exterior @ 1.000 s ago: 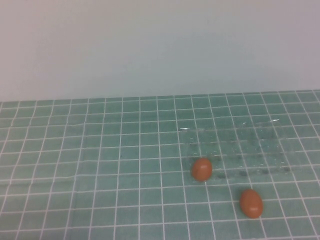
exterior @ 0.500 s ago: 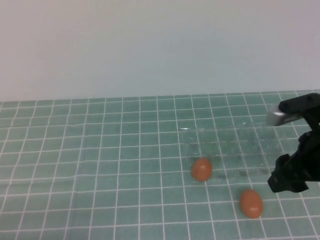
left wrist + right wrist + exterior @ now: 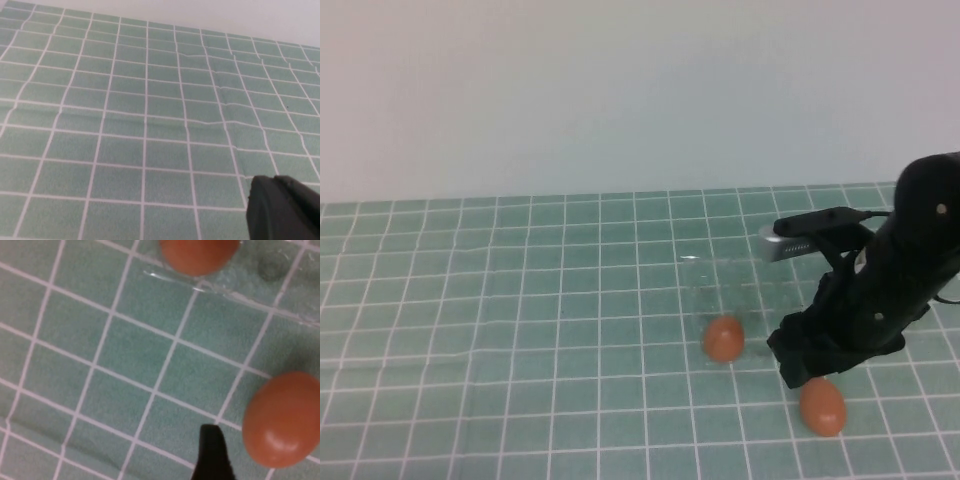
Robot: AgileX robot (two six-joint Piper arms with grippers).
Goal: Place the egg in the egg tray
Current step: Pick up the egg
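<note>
The egg (image 3: 822, 406) lies loose, long axis tilted, just below the right gripper (image 3: 800, 368); left gripper unseen.

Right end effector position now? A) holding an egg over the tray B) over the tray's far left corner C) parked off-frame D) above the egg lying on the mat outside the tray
D: in the high view the right end effector hangs just above the egg on the mat, in front of the egg tray; nothing is gripped.
</note>
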